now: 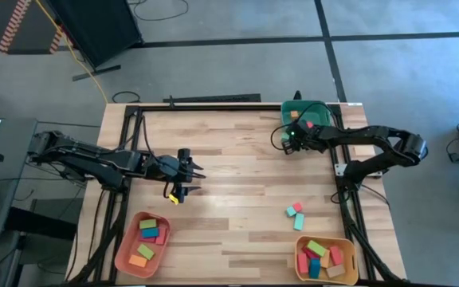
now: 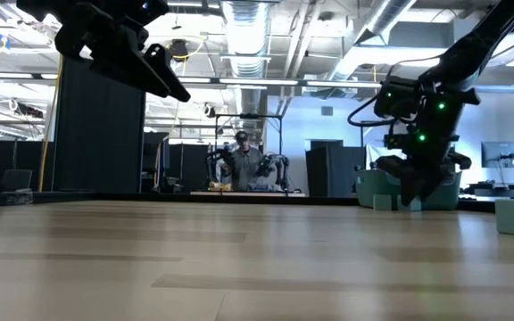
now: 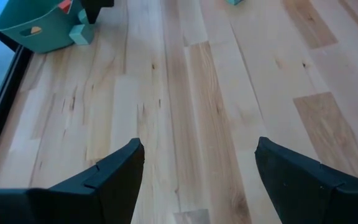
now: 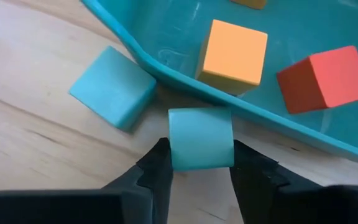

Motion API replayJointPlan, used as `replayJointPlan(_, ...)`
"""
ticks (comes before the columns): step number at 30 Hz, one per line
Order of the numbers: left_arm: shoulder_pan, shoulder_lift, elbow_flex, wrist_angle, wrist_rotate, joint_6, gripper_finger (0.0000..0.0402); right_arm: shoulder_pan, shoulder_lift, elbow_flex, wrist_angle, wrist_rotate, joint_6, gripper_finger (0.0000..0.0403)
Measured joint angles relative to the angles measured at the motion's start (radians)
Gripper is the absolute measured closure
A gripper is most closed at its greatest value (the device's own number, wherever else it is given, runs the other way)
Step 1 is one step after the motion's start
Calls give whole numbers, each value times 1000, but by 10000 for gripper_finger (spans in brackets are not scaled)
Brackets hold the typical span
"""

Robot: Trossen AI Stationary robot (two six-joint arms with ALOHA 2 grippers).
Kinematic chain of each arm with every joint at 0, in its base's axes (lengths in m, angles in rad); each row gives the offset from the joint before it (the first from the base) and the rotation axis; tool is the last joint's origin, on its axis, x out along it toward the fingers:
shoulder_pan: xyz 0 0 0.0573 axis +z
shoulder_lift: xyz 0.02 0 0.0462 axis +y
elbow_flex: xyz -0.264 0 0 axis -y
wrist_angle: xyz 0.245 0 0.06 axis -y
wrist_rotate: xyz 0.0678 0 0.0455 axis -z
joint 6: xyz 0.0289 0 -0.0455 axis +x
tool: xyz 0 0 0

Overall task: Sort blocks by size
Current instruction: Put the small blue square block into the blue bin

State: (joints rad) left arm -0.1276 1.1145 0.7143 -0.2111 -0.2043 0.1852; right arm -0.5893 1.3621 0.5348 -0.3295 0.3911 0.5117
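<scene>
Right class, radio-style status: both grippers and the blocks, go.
Right gripper closed on small teal cube beside teal plastic tray. Left gripper open, empty, mid-table. Second teal block alongside.

Even overhead light; the table (image 1: 237,159) is bright and almost shadowless. In the low view, ceiling lamps (image 2: 248,18) at 12 o'clock glare, arms read as silhouettes, and the near tabletop appears blurred. Wrist views: foreground fingers (image 3: 104,180) soft.

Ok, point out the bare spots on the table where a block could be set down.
Free: the wide wood between the left gripper and the green tray, and the front strip between the salmon tray and three loose blocks. Crowded: the green tray's edge, where the right gripper closes around a teal block.
</scene>
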Motion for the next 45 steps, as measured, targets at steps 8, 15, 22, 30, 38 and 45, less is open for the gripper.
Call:
replayJointPlan(8, 0, 0, 0, -19, 0, -9, 109, 71, -3, 4, -73, -66, 52, 226)
replayJointPlan(15, 0, 0, 0, -16, 0, -6, 109, 238, -1, 2, -53, -164, 140, 237)
replayJointPlan(22, 0, 0, 0, 12, 66, 1, 109, 400, 4, -3, 110, -253, 196, 229)
replayJointPlan(30, -30, 0, 1, 44, 380, 21, 109, 483, 2, -2, 221, -252, 198, 232)
replayJointPlan(38, -165, 0, 1, 12, 513, 28, 109, 541, 2, -2, 253, -240, 153, 229)
replayJointPlan(45, -138, 1, 1, 56, 230, 72, 109, 518, 2, -1, 297, -234, 81, 229)
